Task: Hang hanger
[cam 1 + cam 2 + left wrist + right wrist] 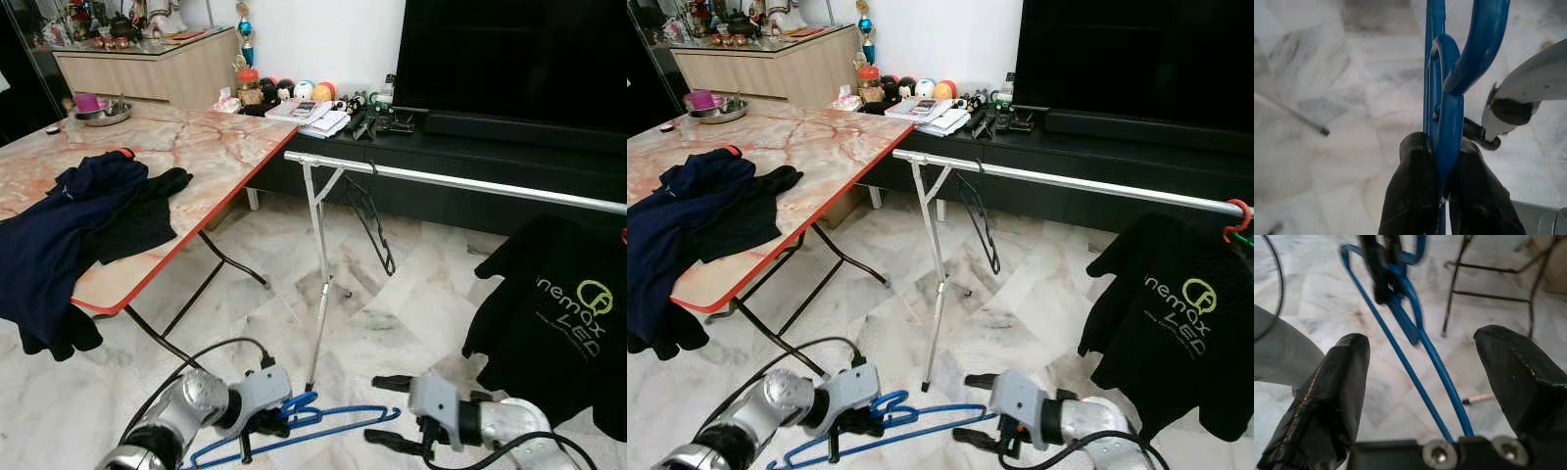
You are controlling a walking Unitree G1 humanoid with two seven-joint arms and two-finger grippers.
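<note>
High over the marble floor, my left gripper (pixel 265 426) is shut on a blue hanger (pixel 323 423) near its hook. The left wrist view has both black fingers (pixel 1415 196) pinched on the blue plastic (pixel 1449 112). My right gripper (pixel 387 411) stands open at the hanger's right end. In its wrist view the blue bars (pixel 1440 372) run between the spread fingers (pixel 1327 396), touching neither. A silver rail (pixel 451 181) on a thin stand crosses ahead, carrying a black hanger (pixel 372 220) and a black T-shirt (pixel 558 313).
A folding table (pixel 216 147) with dark clothes (pixel 69 225) draped over its edge stands at the left. Behind the rail are a black TV cabinet (pixel 490 137) and a large screen. The rail's stand leg (pixel 318 313) comes down just beyond my grippers.
</note>
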